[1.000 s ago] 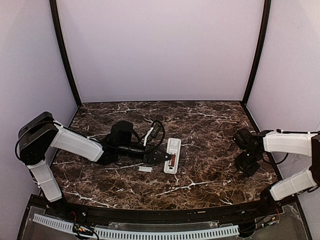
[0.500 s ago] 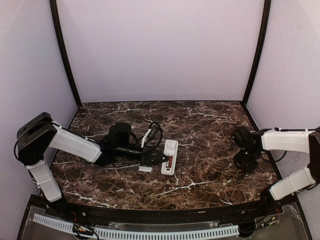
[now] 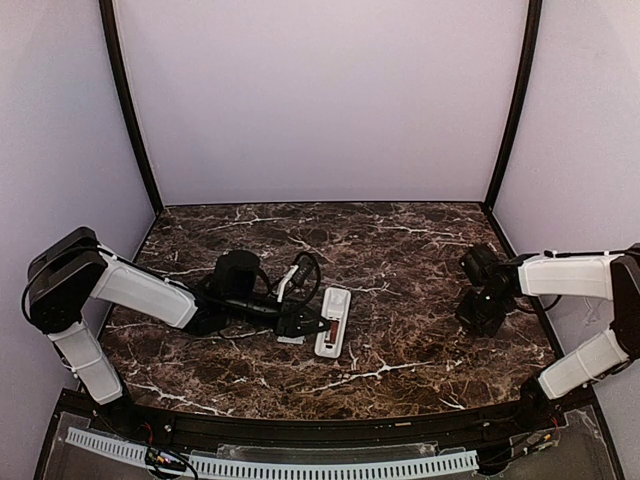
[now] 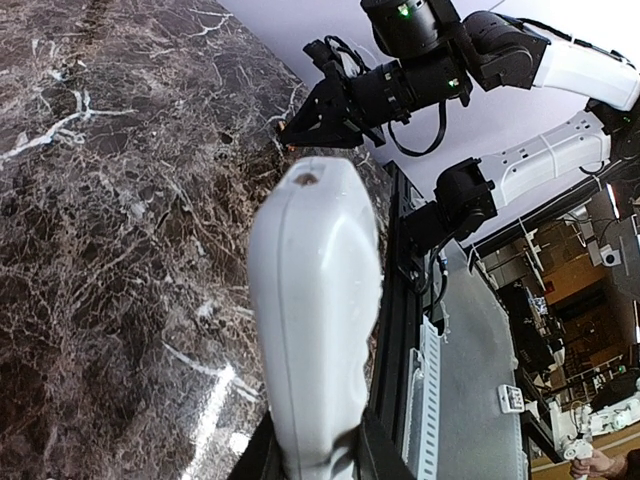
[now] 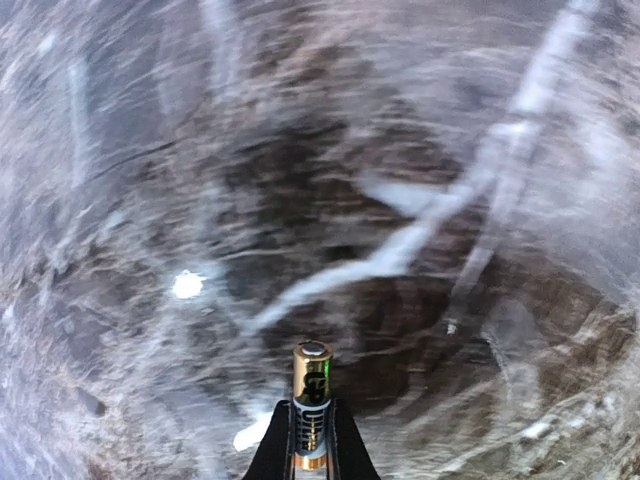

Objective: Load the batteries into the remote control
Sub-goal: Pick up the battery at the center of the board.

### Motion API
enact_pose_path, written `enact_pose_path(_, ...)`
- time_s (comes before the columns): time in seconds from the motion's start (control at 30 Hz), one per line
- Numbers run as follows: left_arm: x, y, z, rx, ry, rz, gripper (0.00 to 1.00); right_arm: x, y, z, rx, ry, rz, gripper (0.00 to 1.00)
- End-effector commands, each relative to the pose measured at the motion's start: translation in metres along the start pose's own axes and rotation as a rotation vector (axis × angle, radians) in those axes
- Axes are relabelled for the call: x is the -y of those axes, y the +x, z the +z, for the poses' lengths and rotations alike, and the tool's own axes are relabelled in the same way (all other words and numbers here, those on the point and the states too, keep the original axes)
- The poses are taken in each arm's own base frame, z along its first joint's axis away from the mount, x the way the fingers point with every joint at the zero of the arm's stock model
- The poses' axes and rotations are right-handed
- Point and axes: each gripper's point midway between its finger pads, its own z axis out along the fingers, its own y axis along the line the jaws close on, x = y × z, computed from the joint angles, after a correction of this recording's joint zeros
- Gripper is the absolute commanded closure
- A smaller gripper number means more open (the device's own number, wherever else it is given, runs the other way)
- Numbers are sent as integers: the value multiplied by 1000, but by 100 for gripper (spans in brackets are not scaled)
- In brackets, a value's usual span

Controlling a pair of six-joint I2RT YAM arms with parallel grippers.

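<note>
The left claw [image 3: 306, 322] was clamped on one end of the remote [image 3: 334, 322], left of the middle of the table [image 3: 410, 255]. The right claw [image 5: 310, 445] pinched a battery [image 5: 311, 398] by its end, well apart to the right. To do this well, I'd say the battery wanted carrying across low and laying flat along the open slot [image 3: 331, 325] (terminals matched first). Something reddish lay in the slot, perhaps a seated battery, but it was too small to tell. The right wrist view was smeared.
</note>
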Motion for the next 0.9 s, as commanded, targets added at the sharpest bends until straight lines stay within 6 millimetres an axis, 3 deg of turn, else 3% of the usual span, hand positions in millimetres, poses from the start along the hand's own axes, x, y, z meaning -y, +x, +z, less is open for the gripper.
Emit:
enact_pose_path(0.0, 3, 6, -7, -1, 17, -9, 95, -32, 6, -1, -50, -118, -148, 100)
enact_pose_path(0.23, -8, 30, -5, -33, 26, -103, 96, -75, 3, -21, -23, -270, -301, 100)
enact_pose_path(0.47, -40, 56, 3, -105, -73, -213, 96, -121, 12, -50, -10, -508, -447, 100)
enact_pose_path(0.67, -56, 59, 14, -110, -107, -329, 95, -135, 14, -59, -4, -565, -510, 100)
enact_pose_path(0.87, -70, 65, 14, -141, -192, -374, 92, -154, 34, -67, -49, -697, -599, 100)
